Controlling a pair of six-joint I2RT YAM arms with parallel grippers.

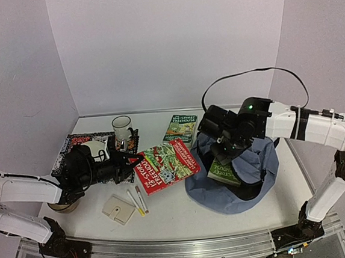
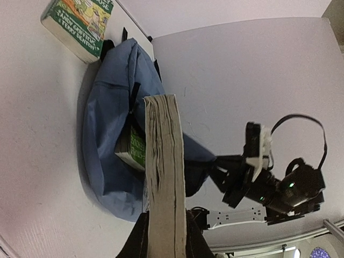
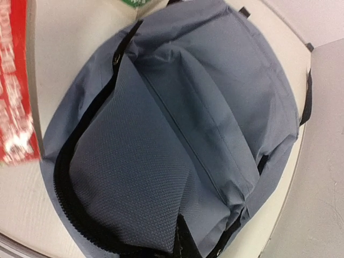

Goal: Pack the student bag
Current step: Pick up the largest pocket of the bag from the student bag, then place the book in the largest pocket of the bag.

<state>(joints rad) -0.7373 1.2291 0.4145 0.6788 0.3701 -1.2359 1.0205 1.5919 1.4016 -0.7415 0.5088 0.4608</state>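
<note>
The student bag (image 1: pixel 256 171) lies at the right of the table (image 1: pixel 180 219), its rim pinched between the jaws of the right gripper (image 1: pixel 222 152), seemingly to hold the mouth open for the red book (image 1: pixel 166 164) clamped in the left gripper (image 1: pixel 129 162).

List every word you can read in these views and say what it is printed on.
"TREEHOUSE": cover of the red book.
"TREEHOUSE": cover of the rear green book.
"TERRY DENTON": same rear green book, left wrist view.
Too blurred to read: the packed green book in the student bag, the black magazine, the mug.
</note>
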